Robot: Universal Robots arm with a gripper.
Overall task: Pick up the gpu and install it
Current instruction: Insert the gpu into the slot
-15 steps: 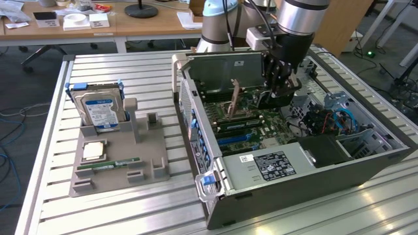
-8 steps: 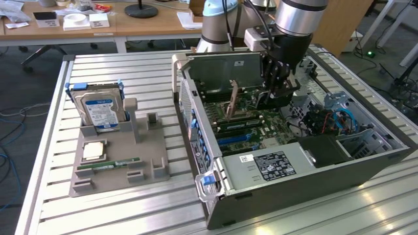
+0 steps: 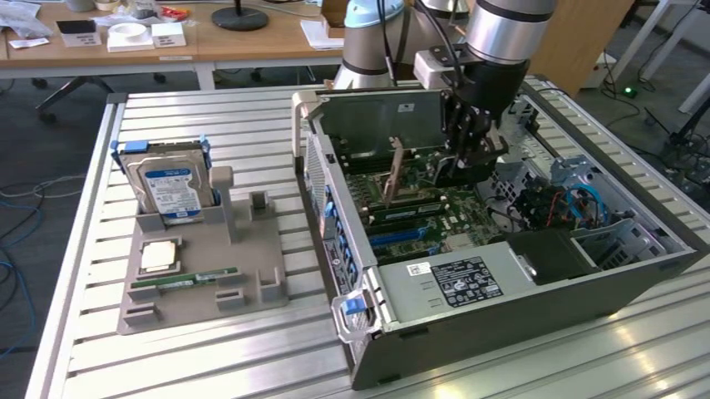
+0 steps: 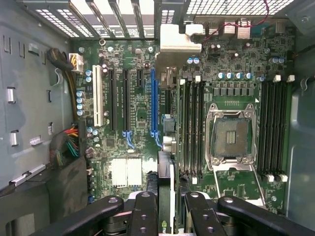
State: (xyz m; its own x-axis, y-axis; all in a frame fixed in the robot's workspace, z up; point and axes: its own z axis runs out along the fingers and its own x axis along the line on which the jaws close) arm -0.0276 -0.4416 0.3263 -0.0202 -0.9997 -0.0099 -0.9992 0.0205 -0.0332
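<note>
Gripper is down inside the open computer case, hanging over the motherboard. Jaws closed on the gpu. The wrist view has the card edge-on between the two black fingers, one against each face. Its top edge runs away toward the rear wall of the case.

Exterior view, same grip from the side: the gpu reads as a brownish upright strip, slightly tilted. It stands just beside the gripper on the exterior view's left, above the board. Neither view lets me tell whether its lower edge touches a slot.

Wrist view, board detail from above:
- Card roughly in line with the long blue slot, just on the side toward the RAM slots.
- Silver bracket in that same line, close to the vented rear wall. Cannot tell if it belongs to the card.
- Open CPU socket between the two banks of RAM slots.
- White slot further over, with a cable bundle at the case wall.

Exterior view, bench layout:
- Case sits on a slatted metal table.
- Grey holder lies well apart from the case, on the exterior view's left.
- Hard drive with a blue label stands upright at the holder's far end.
- Processor chip lies flat in front of the drive, with a green RAM stick flat just beside it, nearer the camera.
- Wooden desk stands behind the table.
</note>
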